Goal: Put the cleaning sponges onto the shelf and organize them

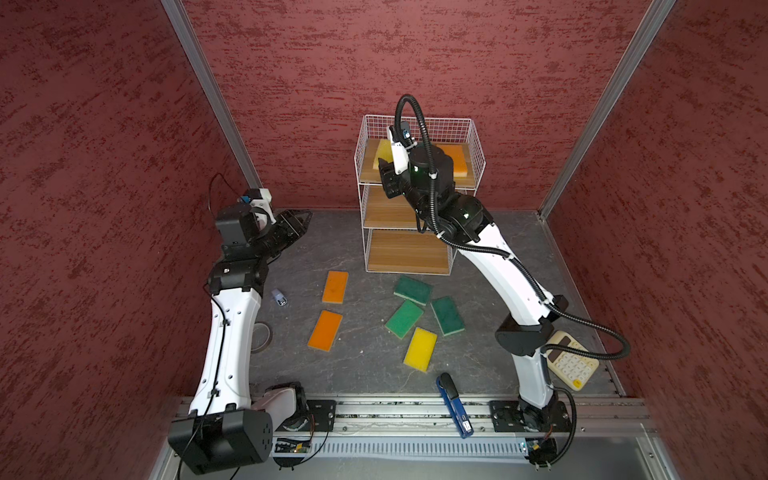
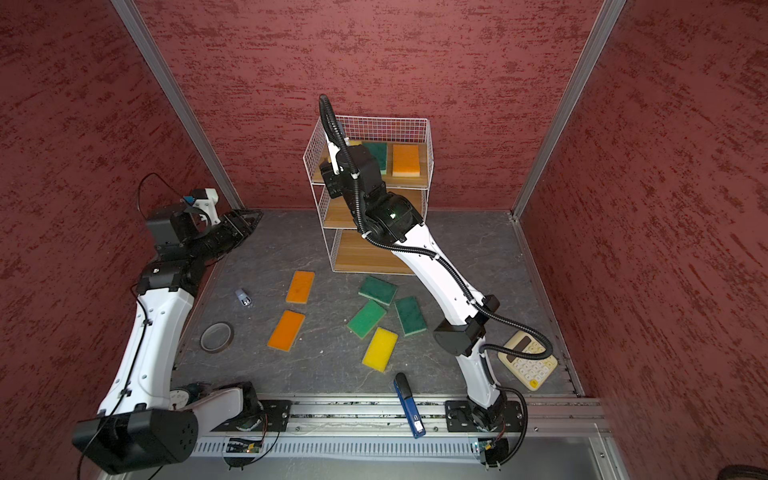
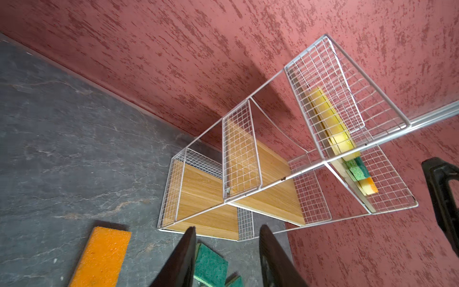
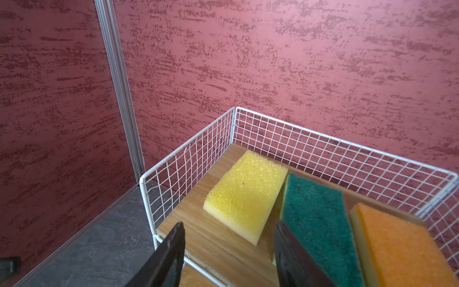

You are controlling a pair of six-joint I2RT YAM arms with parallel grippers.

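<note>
Orange sponges point(image 1: 335, 286) (two, long axes pointing roughly at the shelf point(image 1: 407, 253)) lie on the floor point(image 1: 365, 357) nearer the left gripper point(image 3: 228, 227), whose jaws stand apart, empty; the right gripper point(image 4: 229, 223), parted wider and empty, hangs up at the shelf's top.

A cream calculator point(image 1: 575, 365) with a dark display lies face up at the right edge of the grey, slate-patterned table point(image 1: 365, 361). A blue and black stapler point(image 1: 455, 405) lies across the front edge, partly on the metal rail point(image 1: 386, 415). A roll of tape point(image 2: 216, 337) lies flat near the left edge. A small grey-blue object point(image 1: 279, 297), too small to identify, sits farther back. Textured red walls point(image 1: 104, 166) close three sides.
</note>
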